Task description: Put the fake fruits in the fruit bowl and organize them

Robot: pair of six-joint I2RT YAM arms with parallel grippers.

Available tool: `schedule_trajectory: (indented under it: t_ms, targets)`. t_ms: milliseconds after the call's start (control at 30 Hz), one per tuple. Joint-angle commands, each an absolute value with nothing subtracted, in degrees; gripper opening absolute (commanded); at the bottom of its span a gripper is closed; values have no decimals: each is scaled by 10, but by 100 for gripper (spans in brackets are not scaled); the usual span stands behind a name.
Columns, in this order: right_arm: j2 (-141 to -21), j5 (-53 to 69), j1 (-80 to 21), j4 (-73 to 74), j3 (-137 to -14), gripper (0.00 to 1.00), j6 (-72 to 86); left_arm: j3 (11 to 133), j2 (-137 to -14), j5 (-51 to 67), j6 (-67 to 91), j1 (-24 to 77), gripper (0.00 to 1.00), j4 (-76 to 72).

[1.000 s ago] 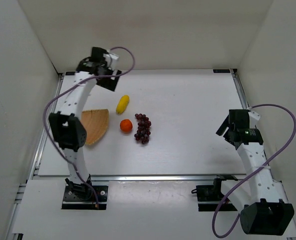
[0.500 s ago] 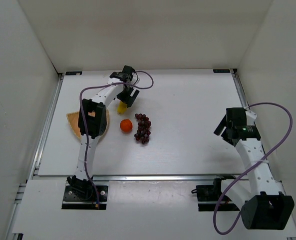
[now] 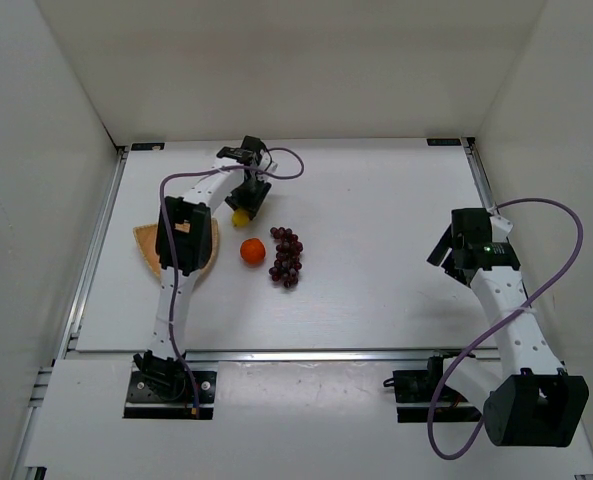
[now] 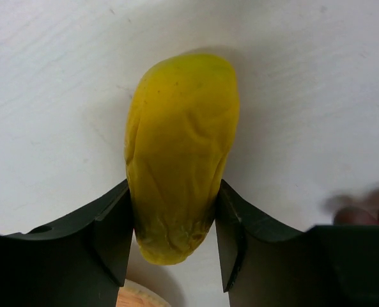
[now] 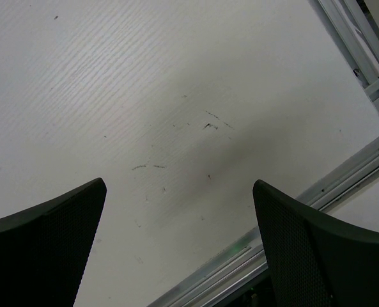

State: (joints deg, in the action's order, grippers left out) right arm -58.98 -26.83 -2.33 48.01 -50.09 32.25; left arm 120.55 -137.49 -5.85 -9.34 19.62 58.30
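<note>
At the worktop (image 3: 376,220)'s far left, our left hand (image 4: 173,220) is clamped across the yellow fruit (image 4: 179,147), its long axis along our fingers (image 4: 106,236); the fruit bowl (image 3: 148,250) lies near, toward us.

Top cam is showing bright, even, diffuse light w/ no glare; arms are casting only faint soft shadows on the table (image 3: 376,260). L wrist cam: lemon (image 4: 179,173) is reading sharp and throwing a soft grey shadow toward 1 o'clock; a dark blob (image 4: 358,214) at 3 o'clock is blurring out. R wrist cam: table grain is showing crisp, a dim shadow patch is sitting mid-frame, fingers (image 5: 36,256) at 7 and 5 o'clock are going slightly soft.
</note>
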Motion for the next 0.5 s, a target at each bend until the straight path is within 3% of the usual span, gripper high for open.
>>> schedule_trajectory:
  t_ms: [0,200,400,467]
  targets:
    - [-589,-279,-25,474,-523,100,331,1198,-1264,-16,-82,199,10,602]
    - [-562,-273,-36,474,-504,100,337,1104,-1068,-38,-94,168,10,591]
    - [-525,-279,-36,474,-462,100,342,872,-954,-85,-121,99,10,584]
    - [-519,-273,-41,474,-455,100,347,792,-938,-91,-127,77,18,570]
